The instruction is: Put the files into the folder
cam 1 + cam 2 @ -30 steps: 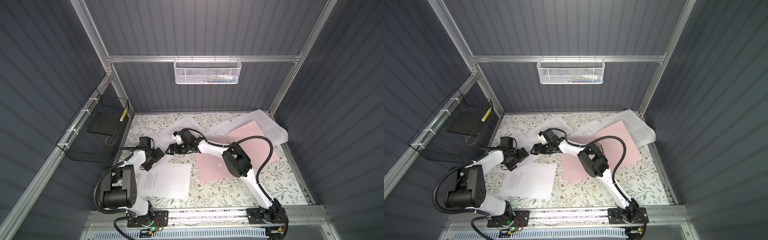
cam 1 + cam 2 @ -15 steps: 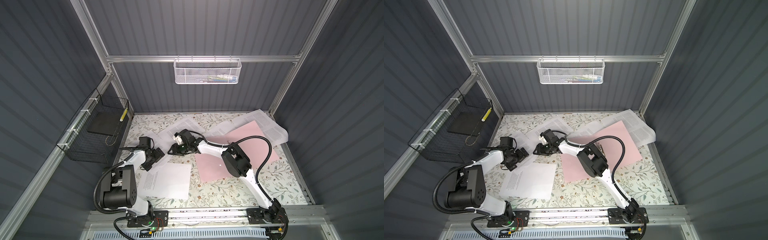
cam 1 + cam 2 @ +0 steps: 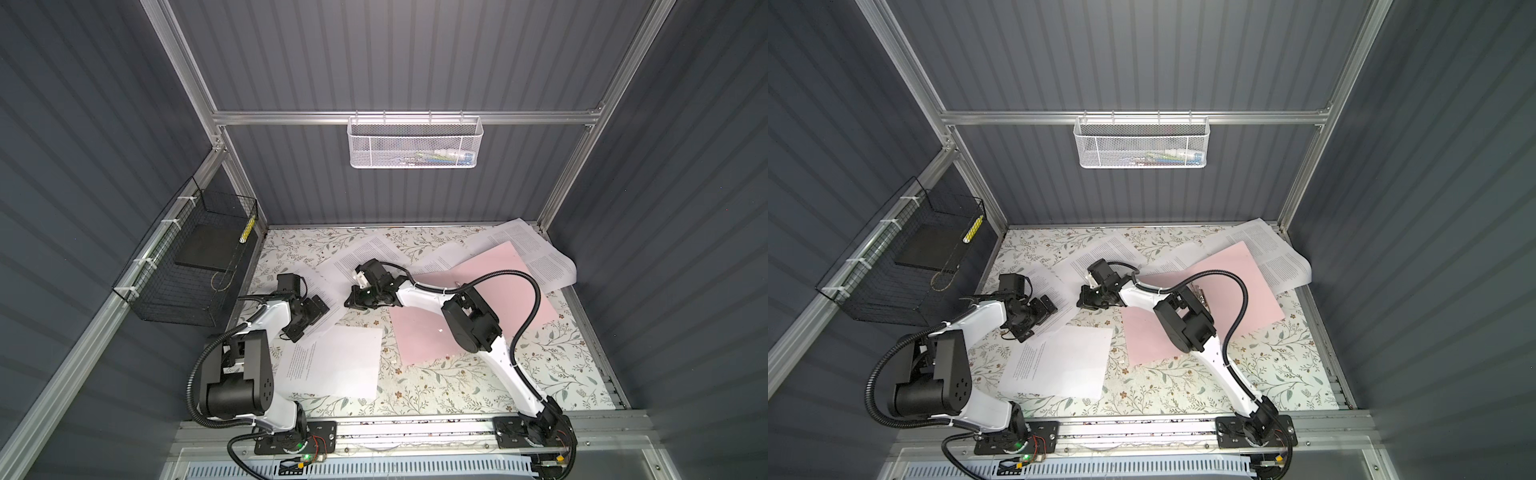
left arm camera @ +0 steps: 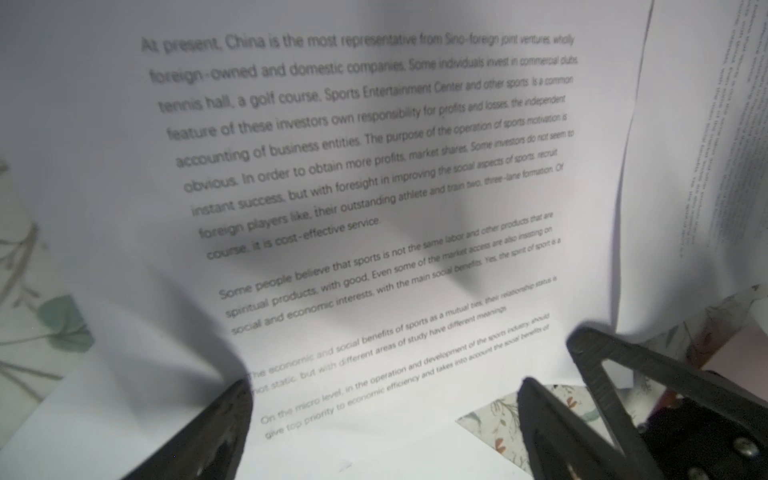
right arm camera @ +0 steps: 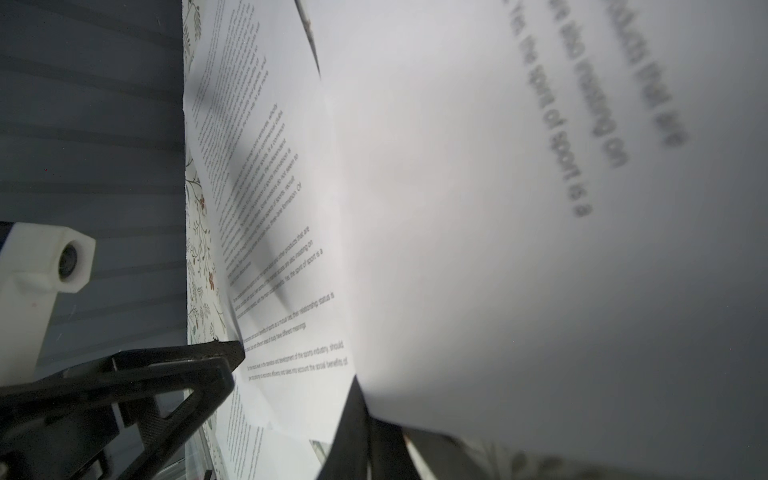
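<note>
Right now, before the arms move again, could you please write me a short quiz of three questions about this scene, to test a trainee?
1. True or false: the right tool is shut on a printed sheet.
2. Choose one. The pink folder is: A) rolled up, B) lying flat on the table, partly under the right arm, C) standing against the back wall.
3. Fill the gap: the left tool is ____ above a sheet, holding nothing.

Key: 1 true; 2 B; 3 open.
</note>
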